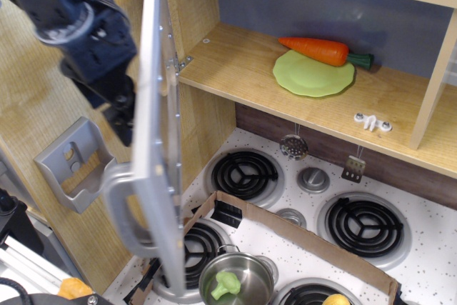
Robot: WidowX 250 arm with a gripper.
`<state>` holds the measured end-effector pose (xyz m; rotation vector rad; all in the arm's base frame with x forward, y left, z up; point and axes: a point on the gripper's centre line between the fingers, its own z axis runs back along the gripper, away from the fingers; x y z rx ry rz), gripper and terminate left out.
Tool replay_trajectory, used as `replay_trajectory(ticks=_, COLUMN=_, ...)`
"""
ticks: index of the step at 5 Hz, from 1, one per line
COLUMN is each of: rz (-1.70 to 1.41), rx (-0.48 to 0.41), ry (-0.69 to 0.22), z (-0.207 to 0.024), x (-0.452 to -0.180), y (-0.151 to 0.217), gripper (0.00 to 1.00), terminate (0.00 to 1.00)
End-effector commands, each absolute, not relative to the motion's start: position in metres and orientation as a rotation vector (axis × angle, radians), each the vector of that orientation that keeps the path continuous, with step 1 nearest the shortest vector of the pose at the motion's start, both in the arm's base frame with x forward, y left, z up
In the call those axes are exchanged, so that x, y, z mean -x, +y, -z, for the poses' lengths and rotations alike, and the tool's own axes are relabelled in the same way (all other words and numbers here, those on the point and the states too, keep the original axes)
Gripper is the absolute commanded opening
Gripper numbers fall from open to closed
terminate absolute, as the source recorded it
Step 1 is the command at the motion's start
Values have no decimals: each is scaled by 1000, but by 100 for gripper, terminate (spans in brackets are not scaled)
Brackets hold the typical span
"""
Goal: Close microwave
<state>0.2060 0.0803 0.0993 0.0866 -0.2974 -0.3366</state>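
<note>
Silver-grey and seen nearly edge-on, the microwave door (158,141) is standing out from its hinge, with the curved handle (121,208) pointing toward the camera. The wooden microwave (300,83) is sitting open above the stove (300,212), holding a green plate (313,73) and a carrot (318,49). The dark gripper (121,116) is pressing behind the door; whether it is open or closed I cannot tell.

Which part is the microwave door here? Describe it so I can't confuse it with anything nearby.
Start at the wooden compartment holding the green plate and carrot. Hinged at its left edge, the microwave door stands nearly edge-on: a tall silver-grey panel with a curved handle. The grey wall holder to its left is smaller and fixed.
</note>
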Motion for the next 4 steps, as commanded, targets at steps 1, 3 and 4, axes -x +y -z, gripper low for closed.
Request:
replay_trajectory(ticks=1, rz=356, rx=-37, ry=-415, z=-100, x=-247, y=44, gripper=100, terminate=0)
replay_trajectory(ticks=3, rz=389, rx=3, ry=-451, z=-103, x=-287, y=13, gripper=100, terminate=0)
replay_trajectory(ticks=4, rz=418, rx=-8, ry=-445, z=-108, x=-299, y=5, gripper=100, terminate=0)
